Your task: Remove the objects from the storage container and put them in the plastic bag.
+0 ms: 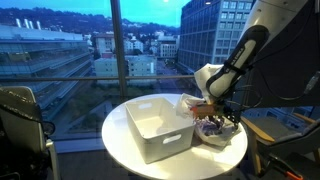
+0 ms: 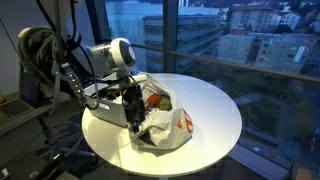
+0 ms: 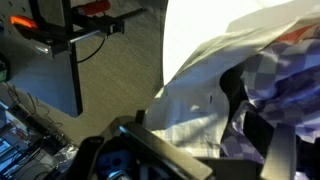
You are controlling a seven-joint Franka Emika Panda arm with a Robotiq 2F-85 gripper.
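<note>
Gripper [image 1: 222, 117] low at mouth of plastic bag [image 1: 210, 136], arm reaching down from above; storage container [image 1: 155, 125] just beside bag on round table [image 1: 115, 140], touching it or nearly so, open top up, interior apparently bare from this angle. Red item [image 2: 153, 98] already inside bag in an exterior view, just past the tool. Wrist view: dark fingers [image 3: 235, 105] sunk among white plastic folds; chequered purple item [image 3: 290, 70] just ahead of them, inside bag; jaws spread wide, so not clamped on anything. Judged: reaching for a grasp at the bag; next move probably closing the jaws there, then sideways over container rim only if something remains inside.
</note>
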